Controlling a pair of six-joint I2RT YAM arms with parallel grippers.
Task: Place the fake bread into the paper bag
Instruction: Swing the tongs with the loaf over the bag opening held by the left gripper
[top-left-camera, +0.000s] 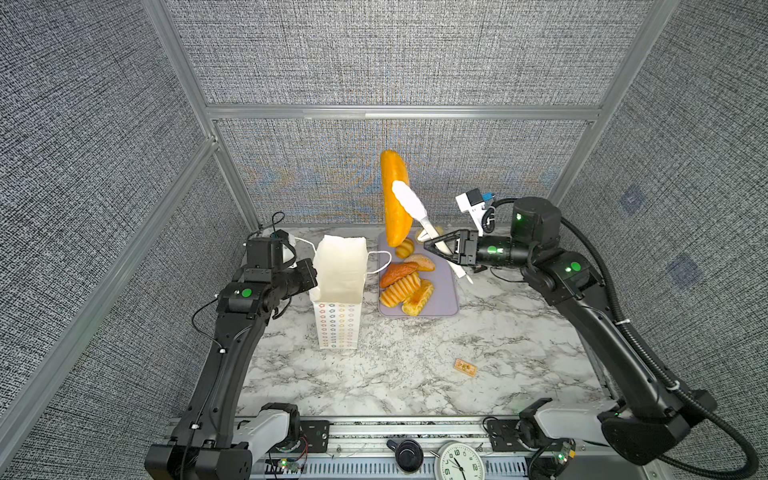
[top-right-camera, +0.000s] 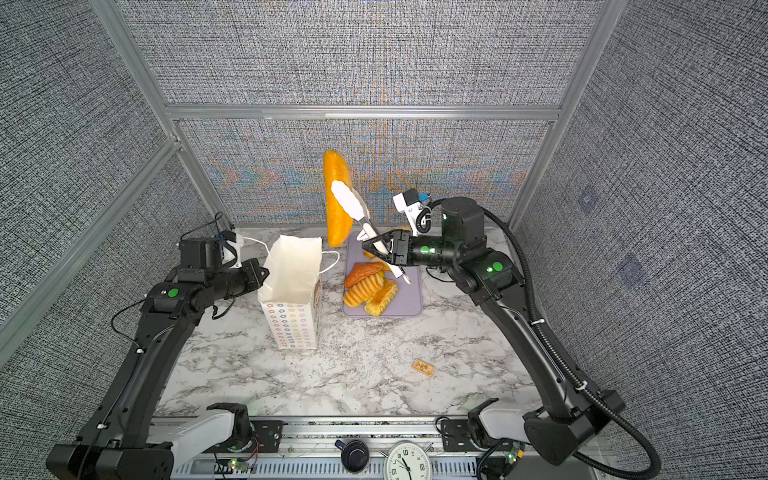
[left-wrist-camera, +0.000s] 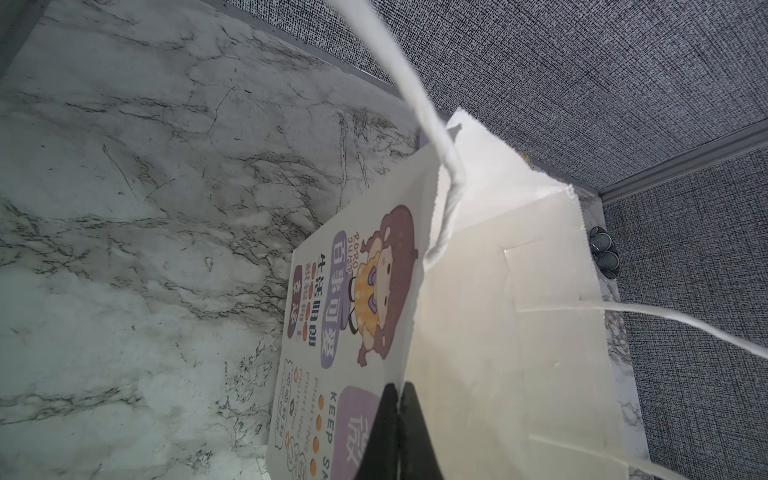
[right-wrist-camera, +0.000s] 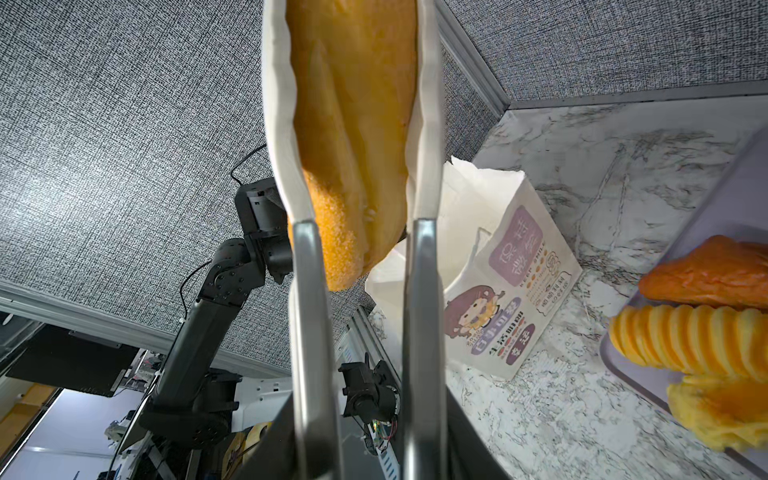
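The right end effector (top-left-camera: 434, 244) is clenched on the metal handles of white-tipped tongs (top-left-camera: 409, 201). The tongs pinch the long roll (top-left-camera: 392, 170) near its middle. The roll hangs almost upright above the far end of the lavender tray (top-left-camera: 446, 293), near the paper bag (top-left-camera: 338, 270). The right forearm reaches in level. The left end effector (left-wrist-camera: 399, 415) is closed tight on the bag's rim, its wrist tilted downward. The bag stands open on the worktop (top-left-camera: 415, 374); other loaves (top-left-camera: 405, 286) lie on the tray.
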